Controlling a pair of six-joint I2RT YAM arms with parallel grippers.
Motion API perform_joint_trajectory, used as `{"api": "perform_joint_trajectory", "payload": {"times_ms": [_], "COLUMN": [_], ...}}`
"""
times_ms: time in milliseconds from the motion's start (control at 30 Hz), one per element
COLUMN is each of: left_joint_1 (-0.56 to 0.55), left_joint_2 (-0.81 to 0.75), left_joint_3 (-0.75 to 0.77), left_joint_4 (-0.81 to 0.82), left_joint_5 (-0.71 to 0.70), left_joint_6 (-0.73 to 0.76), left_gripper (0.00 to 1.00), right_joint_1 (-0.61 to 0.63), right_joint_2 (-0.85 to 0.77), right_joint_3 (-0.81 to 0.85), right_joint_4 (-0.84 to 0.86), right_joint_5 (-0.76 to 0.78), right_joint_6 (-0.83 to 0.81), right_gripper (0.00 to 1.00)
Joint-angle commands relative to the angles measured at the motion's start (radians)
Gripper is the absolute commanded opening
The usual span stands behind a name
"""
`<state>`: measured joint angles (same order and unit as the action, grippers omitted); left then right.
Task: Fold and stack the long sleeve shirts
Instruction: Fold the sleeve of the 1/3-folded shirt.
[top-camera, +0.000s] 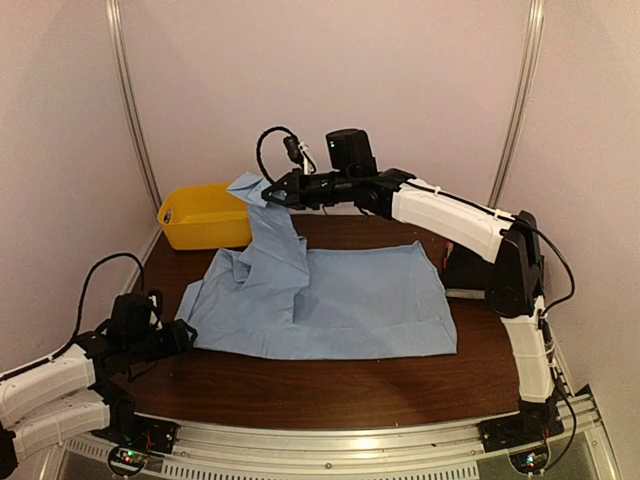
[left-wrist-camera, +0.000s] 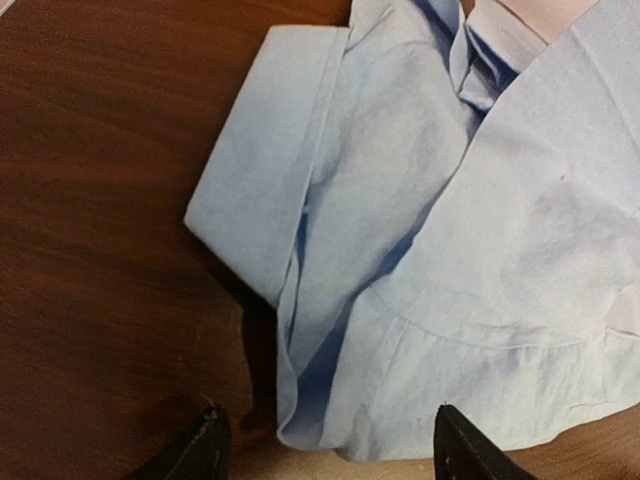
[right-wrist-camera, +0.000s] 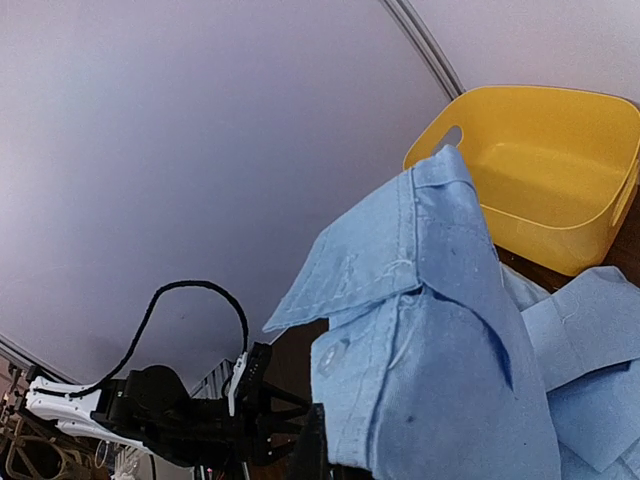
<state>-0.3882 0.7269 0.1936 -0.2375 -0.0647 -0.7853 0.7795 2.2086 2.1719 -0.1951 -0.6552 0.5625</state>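
Observation:
A light blue long sleeve shirt lies spread on the dark wood table. My right gripper is shut on its sleeve cuff and holds it raised above the table's back left, so the sleeve hangs down to the shirt body. My left gripper is low at the shirt's left edge, open and empty; its fingertips frame the folded cloth edge. A folded black and grey stack is in view at the table's right edge, partly behind my right arm.
A yellow plastic bin, empty, stands at the back left corner, just under the raised cuff; it also shows in the right wrist view. Pale walls close in on three sides.

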Motion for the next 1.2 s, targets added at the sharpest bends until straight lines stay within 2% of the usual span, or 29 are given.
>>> {"api": "perform_joint_trajectory", "payload": {"times_ms": [0, 167, 400, 467, 700, 833, 1033, 1167], "left_joint_1": [-0.005, -0.005, -0.003, -0.004, -0.003, -0.003, -0.003, -0.003], "left_joint_2": [-0.036, -0.016, 0.056, 0.053, 0.050, 0.046, 0.063, 0.074], "left_joint_3": [0.093, 0.211, 0.414, 0.458, 0.610, 0.646, 0.646, 0.640], "left_joint_4": [0.052, 0.112, 0.114, 0.091, -0.087, -0.111, -0.110, -0.106], "left_joint_5": [0.000, 0.048, 0.098, 0.082, -0.159, -0.191, -0.166, -0.152], "left_joint_6": [0.045, 0.111, 0.173, 0.176, 0.219, 0.248, 0.253, 0.260], "left_gripper": [0.74, 0.87, 0.91, 0.91, 0.92, 0.92, 0.92, 0.92], "right_joint_1": [0.015, 0.029, 0.065, 0.080, 0.151, 0.191, 0.227, 0.236], "right_joint_2": [-0.068, -0.093, -0.104, -0.103, -0.074, -0.055, -0.094, -0.162], "right_joint_3": [-0.023, -0.063, -0.086, -0.085, -0.058, -0.048, -0.177, -0.354], "right_joint_4": [-0.019, -0.028, -0.039, -0.042, -0.100, -0.176, -0.178, -0.132], "right_joint_5": [-0.020, -0.038, -0.089, -0.104, -0.168, -0.174, -0.173, -0.165], "right_joint_6": [-0.029, -0.042, -0.051, -0.053, -0.088, -0.138, -0.161, -0.148], "right_gripper": [0.00, 0.00, 0.00, 0.00, 0.00, 0.00, 0.00, 0.00]}}
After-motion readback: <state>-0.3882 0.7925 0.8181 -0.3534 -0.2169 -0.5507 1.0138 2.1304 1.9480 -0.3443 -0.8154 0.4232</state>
